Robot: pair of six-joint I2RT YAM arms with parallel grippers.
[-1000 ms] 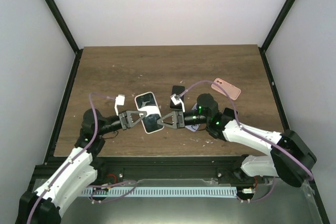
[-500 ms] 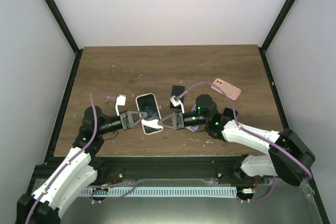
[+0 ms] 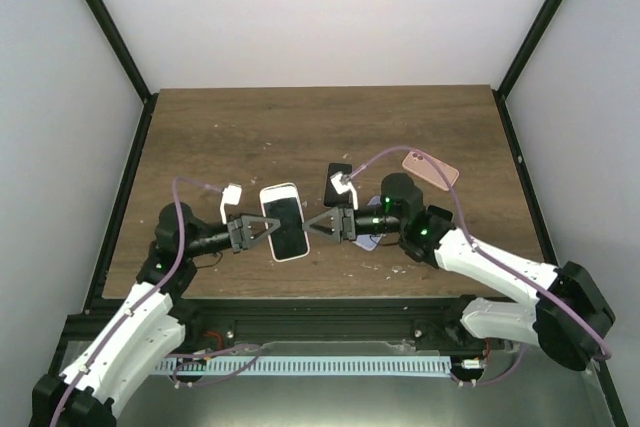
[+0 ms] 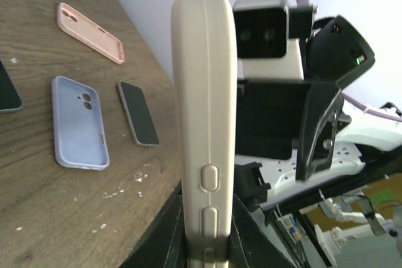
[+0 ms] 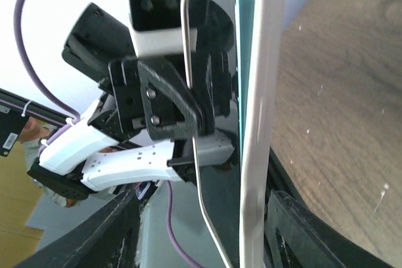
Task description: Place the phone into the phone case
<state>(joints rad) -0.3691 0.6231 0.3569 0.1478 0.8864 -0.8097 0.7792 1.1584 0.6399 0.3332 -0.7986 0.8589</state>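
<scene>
**A:** Where is the phone?

**B:** The dark-screened phone with a teal edge (image 3: 289, 222) is up off the brown wooden table (image 3: 200, 127). It lies inside the white rounded silicone phone case (image 4: 204, 92). The left gripper (image 3: 262, 231) is clamped on the case's long edge, just by the side buttons, and holds it between the two arms.

**A:** And the right claw?

**B:** The right gripper (image 3: 314, 224) has its jaws apart, straddling the opposite long edge. Its wrist view shows a gap beside the phone, so it grips nothing.

**A:** Is the phone fully seated?

**B:** I can't tell. A teal strip shows inside the white rim on the right arm's side, so I'd guess that edge isn't pressed home.

**A:** How should the press be done?

**B:** Hold the left clamp firm. Close the right jaws squarely across face and back, near the rim rather than mid-screen. Squeeze gently and work along the edge. A sideways shove could pull the case out of the left fingers.
</scene>
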